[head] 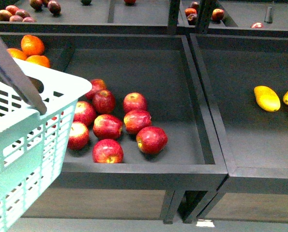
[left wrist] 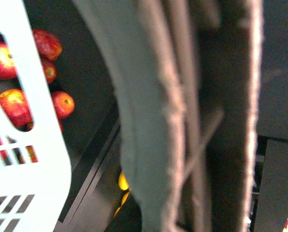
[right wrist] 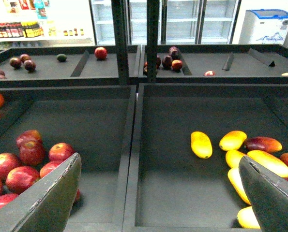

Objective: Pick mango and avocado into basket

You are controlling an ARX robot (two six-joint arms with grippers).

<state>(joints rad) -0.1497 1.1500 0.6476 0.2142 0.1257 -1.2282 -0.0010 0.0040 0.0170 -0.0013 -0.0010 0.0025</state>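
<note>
Though illegible, bottle labels (right wrist: 17, 30) beyond mango (right wrist: 201, 144)

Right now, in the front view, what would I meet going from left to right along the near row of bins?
Aqua basket → pile of red apples → black divider between the two bins → yellow mangoes at the right edge.

Dark grey bins (head: 134, 63) stood in rows on dark legs (head: 173, 205) above the floor (head: 110, 203), and behind them glass-door fridges (right wrist: 182, 19) (a white chest freezer (right wrist: 267, 26) at one end, a shelf of bottles (right wrist: 18, 30) at the other) stood brightly lit.
</note>
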